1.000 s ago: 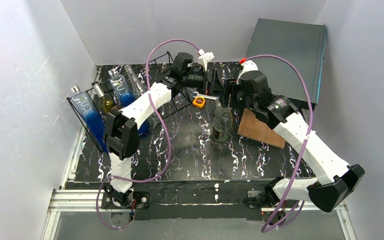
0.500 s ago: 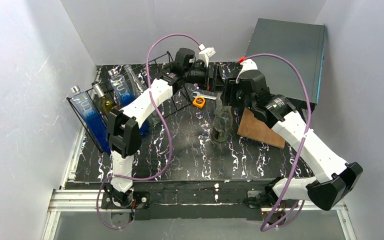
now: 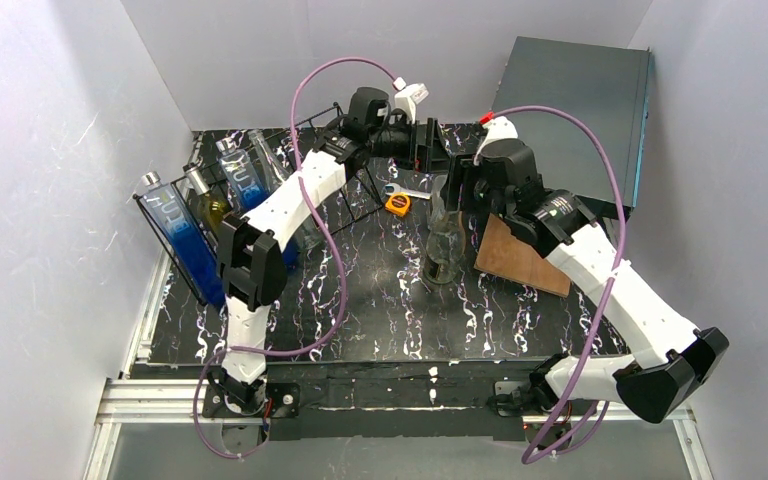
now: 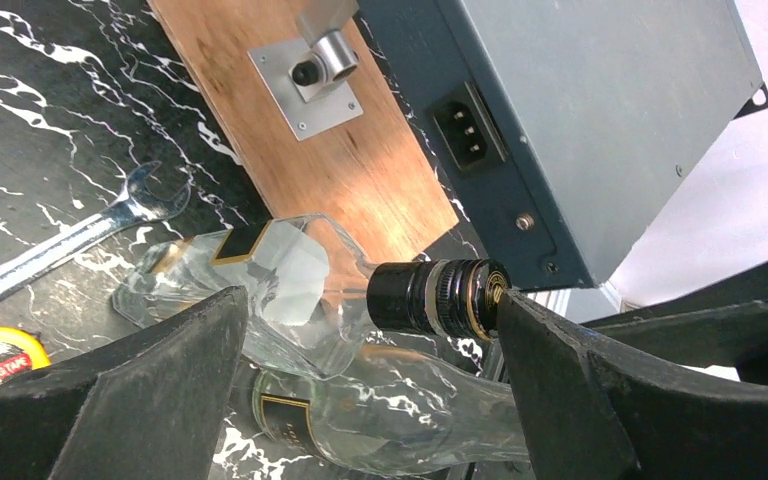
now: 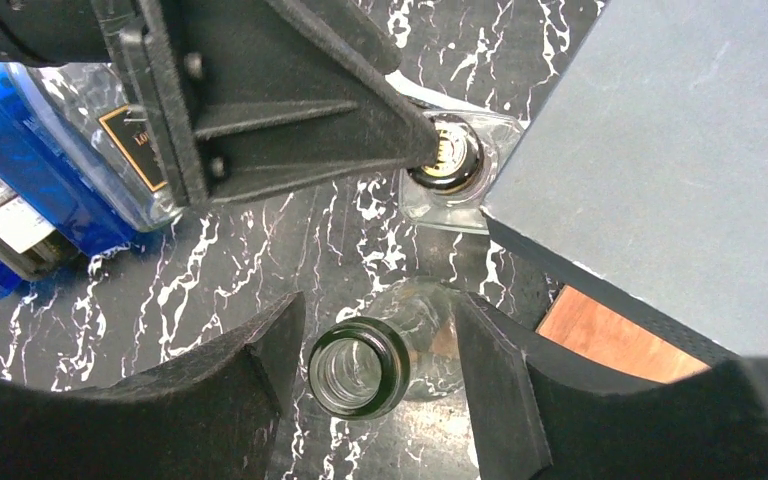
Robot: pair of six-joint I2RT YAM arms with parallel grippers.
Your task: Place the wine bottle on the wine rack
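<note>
Two bottles stand upright side by side mid-surface (image 3: 380,300): capped wine bottle (image 4: 290,275), long axis vertical, cap up, and open-necked bottle (image 5: 360,368). Wine rack (image 3: 168,248) at left holds blue bottles (image 3: 188,240) and clear ones, necks toward far wall. Left arm stretched across; left gripper (image 4: 372,300) level, wide, straddling wine bottle's neck. Right arm bent in; right gripper (image 5: 380,300) points down, narrow about open neck, contact unclear.

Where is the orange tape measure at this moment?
In the top view, the tape measure lies at the far middle of the table, beside the wrench and left of the nearer clear bottle.
</note>
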